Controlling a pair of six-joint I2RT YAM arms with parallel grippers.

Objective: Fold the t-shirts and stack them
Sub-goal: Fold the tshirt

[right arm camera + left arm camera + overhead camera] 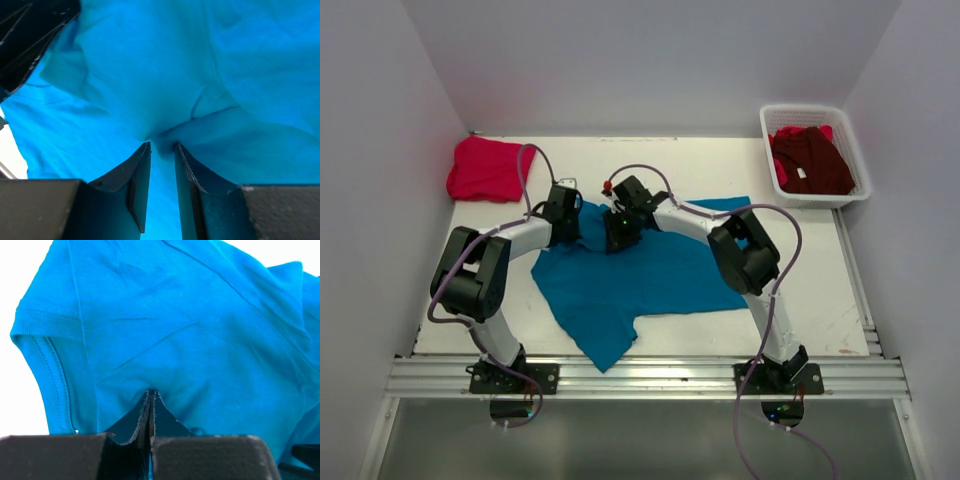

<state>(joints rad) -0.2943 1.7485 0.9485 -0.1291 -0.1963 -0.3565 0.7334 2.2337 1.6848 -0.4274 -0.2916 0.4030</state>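
teal-blue t-shirt (pixel 650 285), spread mid-table, being pinched along far edge by left gripper, likely for fold: left gripper (pixel 151 394) fully closed on cloth, right gripper (pixel 161 146) narrowly parted, over bunched ridge. pinkish-red t-shirt (pixel 485 168) lying folded far-left; maroon t-shirt (pixel 812 160) waiting in basket (pixel 847 132).

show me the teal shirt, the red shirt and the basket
teal shirt (pixel 650 280), top view, middle of its body
red shirt (pixel 483 168), top view, centre of the bundle
basket (pixel 800 108), top view, far rim
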